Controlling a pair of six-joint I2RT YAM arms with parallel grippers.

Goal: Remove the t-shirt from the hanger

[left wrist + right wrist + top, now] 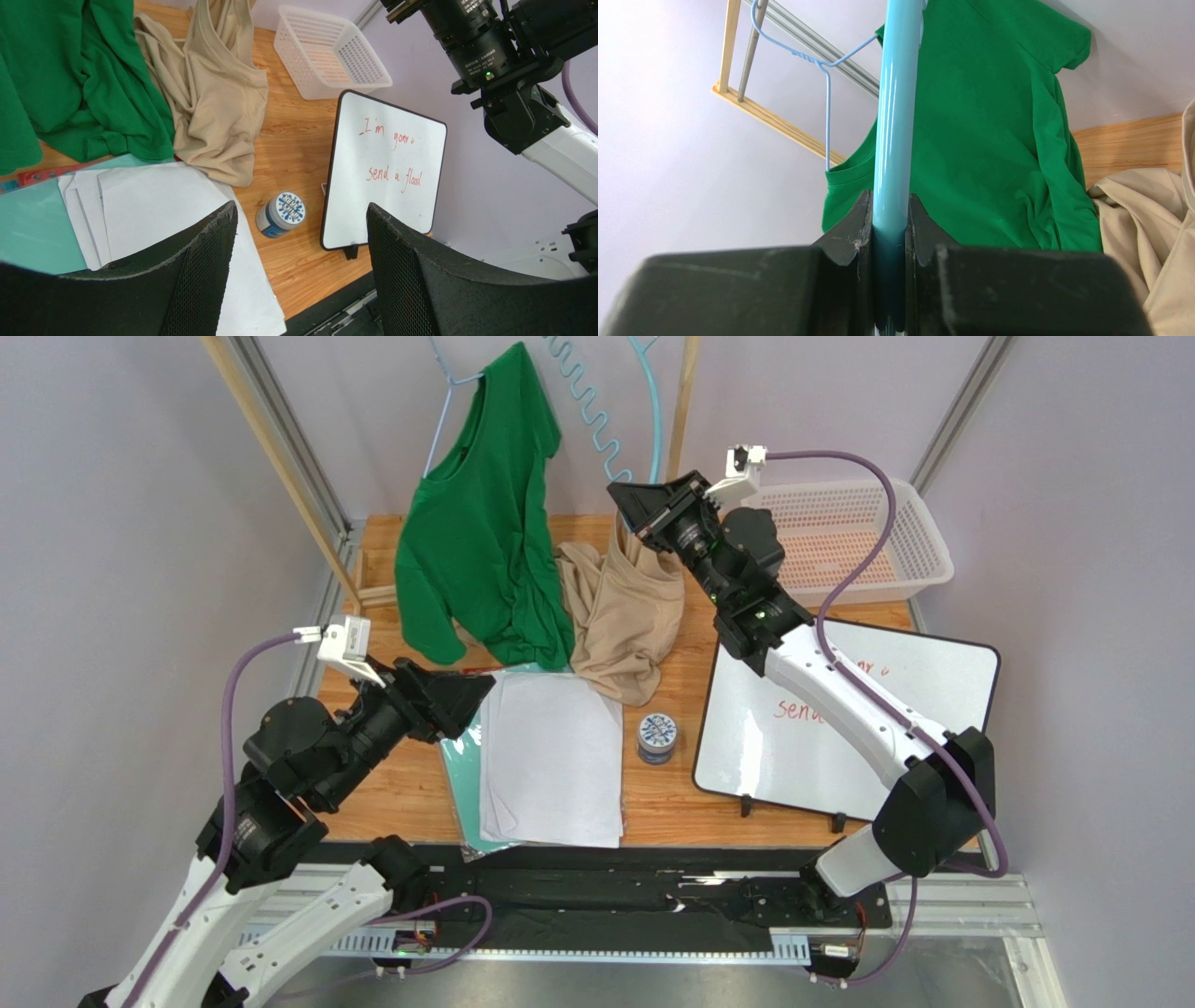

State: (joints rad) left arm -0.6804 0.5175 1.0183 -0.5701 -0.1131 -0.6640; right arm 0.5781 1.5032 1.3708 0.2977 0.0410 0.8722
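A green t-shirt point(484, 532) hangs on a thin blue wire hanger point(452, 406) at the back left, its lower part draped onto the table. It also shows in the left wrist view point(70, 84) and the right wrist view point(990, 126), with the wire hanger point(826, 105) at its neck. My right gripper point(620, 494) is raised to the shirt's right and is shut point(889, 203) on a thick light-blue hanger point(896, 105). My left gripper point(477, 703) is open and empty point(302, 210), high over the papers.
A beige garment point(617, 609) lies crumpled next to the green shirt. White papers point(554, 756) on a teal folder point(463, 770), a small jar point(655, 737), a whiteboard point(842, 714) and a white basket point(870, 532) are on the wooden table. The wavy blue bar at the back is part of the hanger in my right gripper.
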